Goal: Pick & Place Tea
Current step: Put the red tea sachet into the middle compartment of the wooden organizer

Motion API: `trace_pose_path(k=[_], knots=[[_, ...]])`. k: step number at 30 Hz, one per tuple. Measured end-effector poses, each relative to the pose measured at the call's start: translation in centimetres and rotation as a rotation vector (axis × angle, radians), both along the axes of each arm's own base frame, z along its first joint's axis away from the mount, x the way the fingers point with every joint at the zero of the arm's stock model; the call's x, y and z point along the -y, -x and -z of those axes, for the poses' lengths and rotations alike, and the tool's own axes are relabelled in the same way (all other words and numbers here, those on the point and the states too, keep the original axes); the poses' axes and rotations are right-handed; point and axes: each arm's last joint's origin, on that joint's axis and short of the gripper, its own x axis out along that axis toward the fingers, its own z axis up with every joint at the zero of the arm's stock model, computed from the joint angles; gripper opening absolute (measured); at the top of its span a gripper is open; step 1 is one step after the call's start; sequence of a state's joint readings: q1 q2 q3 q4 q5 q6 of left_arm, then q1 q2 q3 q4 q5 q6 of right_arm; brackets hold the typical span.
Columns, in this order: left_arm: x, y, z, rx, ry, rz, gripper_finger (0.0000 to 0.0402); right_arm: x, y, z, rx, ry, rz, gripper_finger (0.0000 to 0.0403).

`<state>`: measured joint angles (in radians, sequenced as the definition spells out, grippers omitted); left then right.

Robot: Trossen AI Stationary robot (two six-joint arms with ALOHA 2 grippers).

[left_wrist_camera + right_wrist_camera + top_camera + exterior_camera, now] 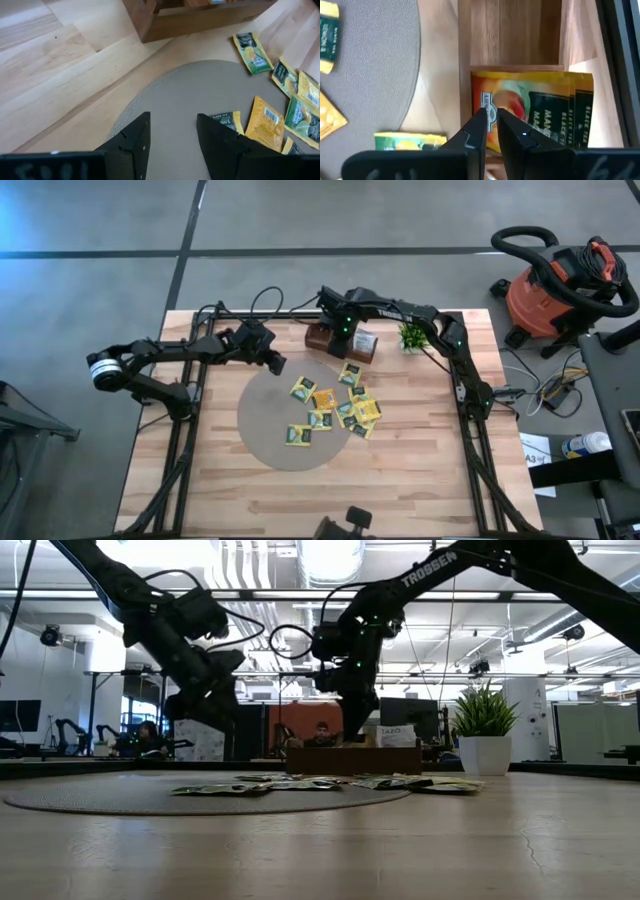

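Note:
Several yellow, green and orange tea sachets lie flat on the round grey mat; the low view shows them as a thin row. The brown wooden tray stands at the mat's far edge. My right gripper points down over a tray compartment, shut on an orange-yellow sachet that lies over others of its kind. My left gripper hangs open above the mat's far left edge, with nothing between its fingers. My right gripper pinches the orange-yellow sachet between its two fingers at the edge by its printed logo. The fingers come from above and point steeply down into the compartment. I cannot tell whether the sachet hangs clear or rests on the sachets beneath it.
A small green potted plant stands just right of the tray, close to the right arm. A red shop vacuum sits on the floor beyond the table's right far corner. Bare wood spreads across the near half of the table.

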<state>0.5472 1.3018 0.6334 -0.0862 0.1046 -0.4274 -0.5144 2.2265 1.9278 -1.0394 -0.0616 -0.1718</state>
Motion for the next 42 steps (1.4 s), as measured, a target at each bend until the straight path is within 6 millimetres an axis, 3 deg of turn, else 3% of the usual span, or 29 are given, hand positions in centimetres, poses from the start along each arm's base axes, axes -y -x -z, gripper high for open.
trace_pose_path(k=[4, 8, 12, 19, 27, 32, 36, 42], knots=[[0.0, 0.0, 0.0, -0.004, 0.002, 0.0, 0.0154, -0.2, 0.2, -0.3, -0.021, -0.023, -0.001, 0.0043], [0.1, 0.0, 0.0, 0.005, 0.012, 0.019, 0.0154, -1.0, 0.3, -0.3, 0.009, -0.195, -0.006, 0.0043], [0.3, -0.3, 0.1, 0.032, 0.01, 0.154, 0.0154, -2.9, -0.4, -0.4, 0.055, -0.344, -0.046, 0.0043], [0.6, -1.1, 0.8, 0.025, -0.039, 0.32, 0.0154, -6.1, -1.3, -0.6, 0.008, -0.378, -0.08, 0.0043], [2.0, -1.8, 0.8, 0.026, -0.054, 0.4, 0.0154, -10.6, -0.4, -0.6, -0.133, -0.403, -0.116, 0.0043], [2.8, -2.2, 0.8, 0.027, -0.048, 0.43, 0.0154, -12.4, 1.2, -1.6, -0.045, -0.221, -0.038, 0.0043], [3.1, -2.3, 0.8, 0.026, -0.037, 0.419, 0.0154, -12.4, 4.0, -1.9, 0.031, -0.149, 0.114, 0.0043], [3.1, -2.3, 0.8, 0.022, -0.034, 0.401, 0.0154, -12.3, 8.4, 0.7, -0.067, -0.309, 0.301, 0.0045]])
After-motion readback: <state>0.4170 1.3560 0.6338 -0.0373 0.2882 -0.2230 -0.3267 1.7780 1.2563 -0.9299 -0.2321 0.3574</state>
